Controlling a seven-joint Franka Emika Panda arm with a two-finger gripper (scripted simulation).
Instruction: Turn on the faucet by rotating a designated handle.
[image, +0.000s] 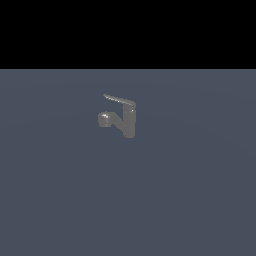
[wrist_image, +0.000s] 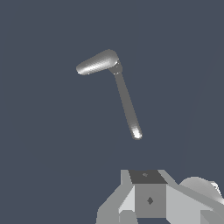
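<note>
Hovering well above the faucet (image: 126, 119), I see its handle (wrist_image: 97, 63) clear from overhead; my claw (wrist_image: 148, 205) holds nothing, its opening I cannot tell.

One faucet (image: 128, 120) with one handle (image: 119, 99).

Dim flat render; faucet (image: 122, 116) perhaps slightly blurred.

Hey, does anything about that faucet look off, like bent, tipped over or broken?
Nothing stands out. The faucet stands upright on the plain grey floor, its handle and spout both intact and pointing toward the exterior view's left. The gripper is clear of it.
</note>
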